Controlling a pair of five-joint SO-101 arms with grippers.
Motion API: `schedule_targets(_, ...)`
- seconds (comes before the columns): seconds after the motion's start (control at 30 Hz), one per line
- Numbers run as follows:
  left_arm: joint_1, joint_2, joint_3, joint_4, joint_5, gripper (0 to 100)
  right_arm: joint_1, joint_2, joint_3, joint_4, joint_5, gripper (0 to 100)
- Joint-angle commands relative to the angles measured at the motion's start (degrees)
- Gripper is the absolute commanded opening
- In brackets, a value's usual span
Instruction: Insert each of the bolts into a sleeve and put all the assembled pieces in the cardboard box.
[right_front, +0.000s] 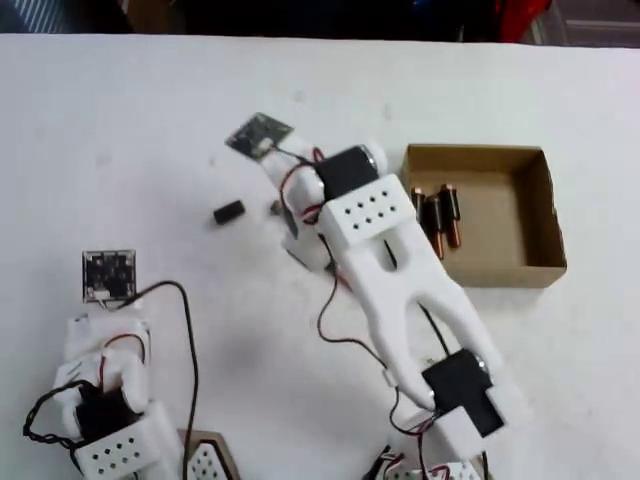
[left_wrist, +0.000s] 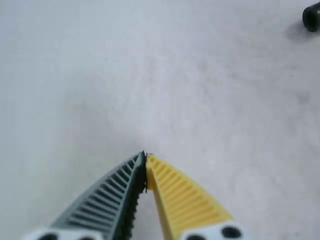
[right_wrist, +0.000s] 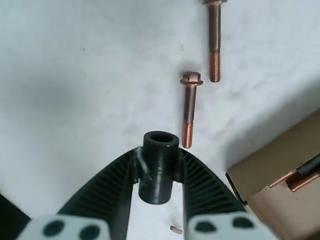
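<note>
Presently, the white tabletop (right_front: 150, 110) is seen to carry the cardboard box (right_front: 500, 225) at the right, in which several assembled pieces (right_front: 437, 215) are already laid by its left wall. The right hand (right_wrist: 159, 151), set over the middle of the tabletop just left of the box, is clenched on a black sleeve (right_wrist: 159, 172), whose open end is turned outward from the hand. The left hand (left_wrist: 145, 159) is kept at the near left, closed on nothing. A second sleeve (right_front: 229, 212) lies loose to the left of the right hand. One bolt (right_wrist: 190, 107) lies just beside the held sleeve, and a second bolt (right_wrist: 214, 42) a little farther off. The insertion step is judged to be in hand. Next, a bolt must be picked up, for which the left hand would have to be opened, and its shank must be lined up with the bore.
</note>
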Motion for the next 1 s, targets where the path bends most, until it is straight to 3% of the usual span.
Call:
schedule_targets(0.0,-0.04,-0.48,-0.09,0.00,0.62,2,2.86,-4.26,10.55,-7.60,0.97,1.7)
schedule_targets(0.23,-0.04,-0.48,-0.09,0.00,0.53,2,5.76,-4.44,19.96,-13.67,0.97,1.7)
schedule_targets(0.43,-0.04,-0.48,-0.09,0.00,0.53,2,6.64,-9.89,20.04,-9.80,4.31,1.7)
schedule_targets(0.97,-0.04,-0.48,-0.09,0.00,0.62,2,6.64,-38.81,20.22,-0.40,4.92,1.7)
